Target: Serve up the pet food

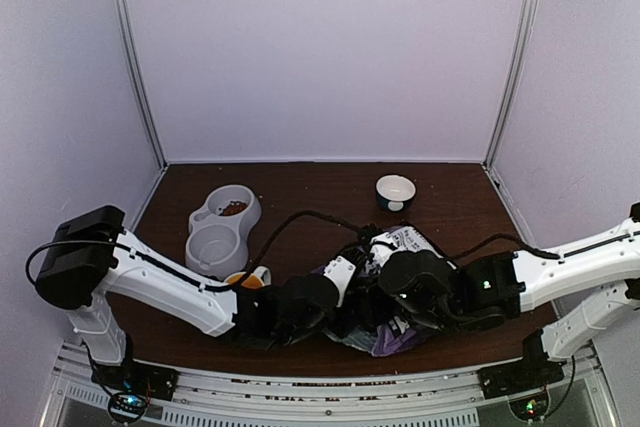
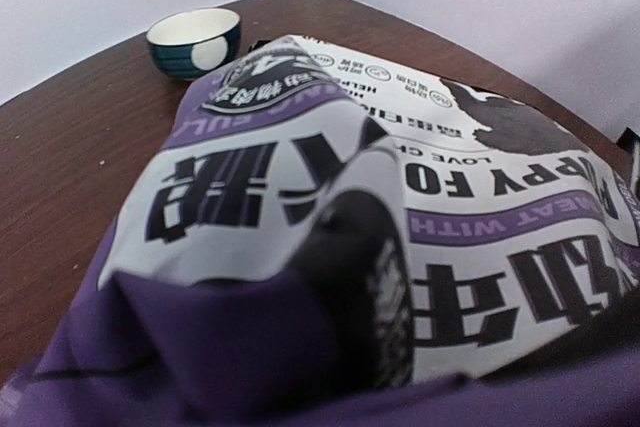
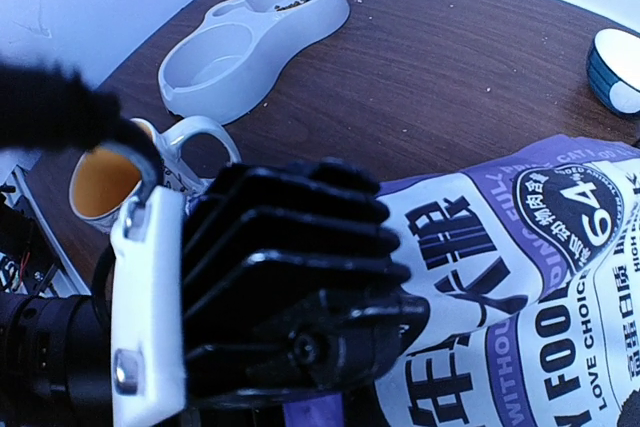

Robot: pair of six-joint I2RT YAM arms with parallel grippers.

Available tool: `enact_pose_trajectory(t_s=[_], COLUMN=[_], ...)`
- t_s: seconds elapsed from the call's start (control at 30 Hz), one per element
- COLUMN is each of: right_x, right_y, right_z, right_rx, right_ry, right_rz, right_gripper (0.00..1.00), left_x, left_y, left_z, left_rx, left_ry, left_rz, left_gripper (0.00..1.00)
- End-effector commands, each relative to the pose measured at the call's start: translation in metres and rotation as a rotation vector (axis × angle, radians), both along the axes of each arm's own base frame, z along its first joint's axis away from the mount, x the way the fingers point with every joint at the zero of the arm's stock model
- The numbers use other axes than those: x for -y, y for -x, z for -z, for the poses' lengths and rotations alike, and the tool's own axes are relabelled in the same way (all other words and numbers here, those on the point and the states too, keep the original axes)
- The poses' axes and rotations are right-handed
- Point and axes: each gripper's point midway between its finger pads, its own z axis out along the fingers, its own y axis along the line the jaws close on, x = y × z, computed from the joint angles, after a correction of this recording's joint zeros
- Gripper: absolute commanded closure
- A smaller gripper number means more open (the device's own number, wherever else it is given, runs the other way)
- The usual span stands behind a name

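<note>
Purple bag (image 1: 405,241) lies at lower centre of the top view, long axis running roughly near edge to far, label end up-frame. Left gripper (image 1: 333,297) sits at its left edge; jaw gap hidden, hold not confirmable. Right gripper (image 1: 398,285) is fully closed on its right; any pinch on film unseen. Feeder (image 1: 212,247), with kibble (image 1: 234,208), lies upper left, on the left gripper's side.

**You have on the bench, by finish:**
- Bag (image 2: 300,197): smooth plastic film with a slight sheen, creased.
- Table (image 1: 450,207): dark wood-grain top, smooth, low sheen.
- Double feeder (image 3: 240,47): grey moulded plastic, satin.
- Pet food (image 3: 292,4): dry brown pellets, matt; too small for you to see more.
- Small bowl (image 2: 195,42): glossy, glazed look.
- Mug (image 3: 110,177): glossy glaze.
- Arm shells (image 1: 170,287): glossy white plastic.
- Left wrist housing (image 3: 290,277): black ribbed plastic, semi-gloss.
- Walls (image 1: 320,47): pale matt panels.
- Corner strips (image 1: 135,57): metal.
</note>
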Motion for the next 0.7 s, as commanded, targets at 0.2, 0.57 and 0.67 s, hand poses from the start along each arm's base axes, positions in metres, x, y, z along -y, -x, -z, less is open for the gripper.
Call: enact_pose_trajectory(t_s=[0.2,0.57,0.67], right_x=[-0.028,-0.043,-0.040], right_y=[0.021,0.027,0.028], right_z=[-0.045,-0.039,-0.036], right_rx=[-0.047,-0.075,-0.083], right_ry=[-0.209,-0.186,-0.188], right_rz=[-0.113,-0.165,-0.162], right_gripper=[1.00,1.00,1.00], left_x=[-0.014,-0.024,-0.004], left_y=[-0.012,-0.043,-0.031], left_z=[-0.002,-0.015,0.000], left_rx=[0.091,0.165,0.094], left_ry=[-0.056,-0.057,-0.016], left_rz=[-0.039,-0.297,-0.131], left_gripper=[1.00,1.00,1.00])
